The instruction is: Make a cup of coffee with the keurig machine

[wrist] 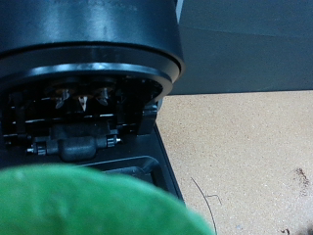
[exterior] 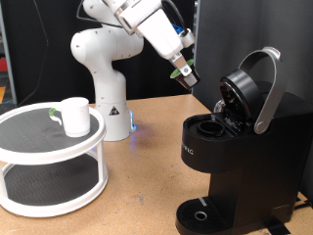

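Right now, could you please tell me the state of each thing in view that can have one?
keurig machine: lid raised, brew chamber open, nothing on its drip tray.
cup: upright on the top tier of the white stand, away from the machine.
gripper: in the air beside the raised lid, with something green at its fingertips in the wrist view.

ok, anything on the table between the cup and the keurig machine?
Exterior view: no loose object. The cup sits on the white two-tier stand; between it and the open keurig machine are only the robot base and bare wooden tabletop.
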